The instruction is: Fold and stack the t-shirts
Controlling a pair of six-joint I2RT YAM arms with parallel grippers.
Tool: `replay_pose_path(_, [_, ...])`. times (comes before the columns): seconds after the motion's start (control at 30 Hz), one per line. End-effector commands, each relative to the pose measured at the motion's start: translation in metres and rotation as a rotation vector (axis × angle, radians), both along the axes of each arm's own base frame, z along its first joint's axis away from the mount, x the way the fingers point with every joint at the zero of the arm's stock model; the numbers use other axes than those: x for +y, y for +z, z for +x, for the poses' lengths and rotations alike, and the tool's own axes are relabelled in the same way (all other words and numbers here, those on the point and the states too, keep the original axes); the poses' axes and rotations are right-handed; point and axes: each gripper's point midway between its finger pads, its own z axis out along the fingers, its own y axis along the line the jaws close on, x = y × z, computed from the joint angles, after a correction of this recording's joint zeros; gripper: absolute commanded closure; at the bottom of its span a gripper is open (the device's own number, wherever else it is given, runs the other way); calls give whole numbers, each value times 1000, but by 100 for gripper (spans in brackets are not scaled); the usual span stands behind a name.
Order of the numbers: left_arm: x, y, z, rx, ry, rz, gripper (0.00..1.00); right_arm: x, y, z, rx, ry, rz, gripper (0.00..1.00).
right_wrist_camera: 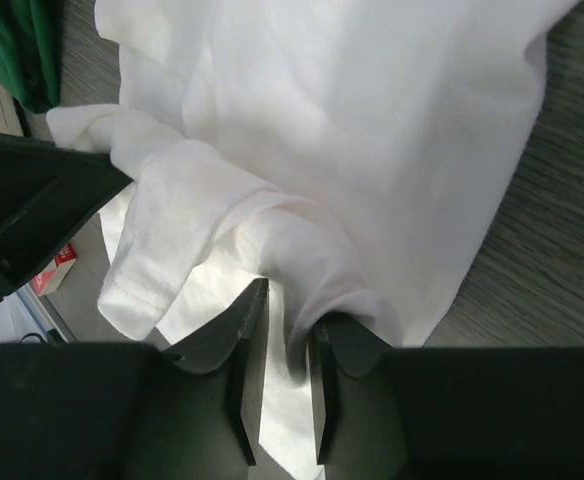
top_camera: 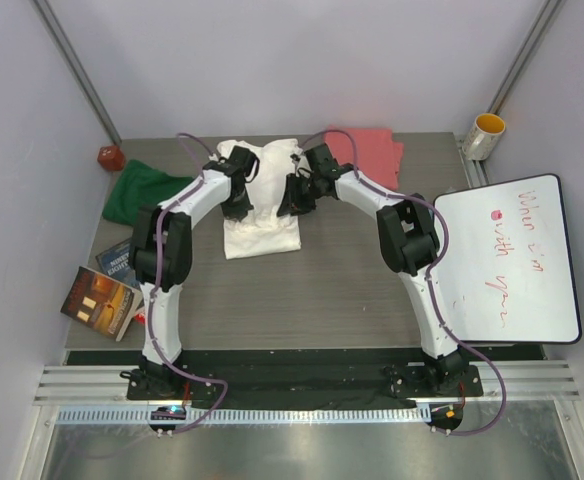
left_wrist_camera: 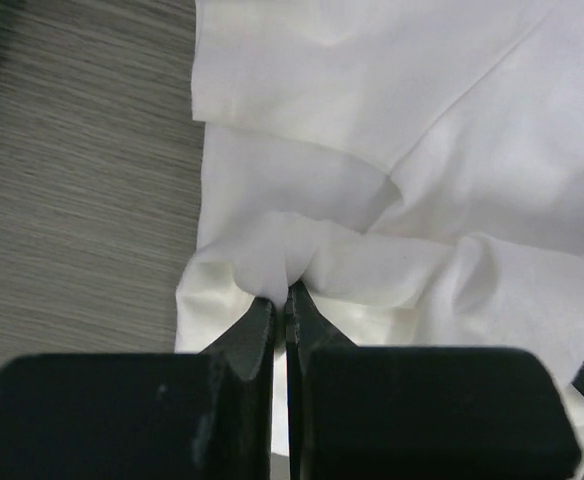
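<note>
Grey wood-grain table (top_camera: 352, 290) carries a dark green t-shirt (top_camera: 137, 190) at left. Left gripper (left_wrist_camera: 288, 290) pinches a bunched edge of the central white t-shirt (top_camera: 262, 230) — probably to carry a fold over. Right gripper (right_wrist_camera: 290, 310) has its jaws narrowly parted around another fold, grip uncertain. Coral-pink t-shirt (top_camera: 377, 150) lies beyond.

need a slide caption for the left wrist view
Left claw pinched shut on a bunched fold of the white t-shirt, lying on the grey wood-grain table.
</note>
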Motion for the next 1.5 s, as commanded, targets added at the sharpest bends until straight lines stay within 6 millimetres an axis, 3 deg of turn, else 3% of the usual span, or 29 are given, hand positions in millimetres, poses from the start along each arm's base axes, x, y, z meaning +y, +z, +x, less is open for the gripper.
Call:
replay_pose_path(0.0, [12, 6, 14, -25, 20, 34, 98, 9, 23, 24, -86, -22, 67, 68])
replay_pose_path(0.03, [13, 8, 17, -31, 23, 32, 90, 10, 26, 26, -87, -32, 78, 66])
replay_pose_path(0.13, [16, 14, 23, -54, 31, 24, 82, 10, 30, 33, -86, -48, 115, 62])
replay_pose_path(0.3, [21, 27, 36, -93, 45, 8, 80, 11, 41, 44, -75, -82, 189, 61])
replay_pose_path(0.5, [28, 39, 54, -130, 69, -17, 70, 8, 50, 57, -71, -116, 241, 60])
replay_pose_path(0.83, [29, 44, 77, -146, 86, -23, 69, 12, 59, 84, -18, -182, 382, 59])
replay_pose_path(0.97, [26, 57, 73, -165, 79, -54, 69, 15, 66, 96, -13, -209, 438, 58])
replay_pose_path(1.17, [10, 79, 42, -215, 28, -169, 67, 15, 69, 101, 10, -234, 481, 58])
replay_pose_path(1.2, [7, 69, 30, -185, 15, -183, 66, 14, 66, 100, 16, -240, 477, 58])
replay_pose_path(1.23, [4, 78, 25, -202, 0, -196, 66, 14, 65, 100, 19, -244, 476, 58])
replay_pose_path(1.47, [-16, 80, -6, -184, -68, -205, 66, 10, 62, 101, 26, -254, 473, 58])
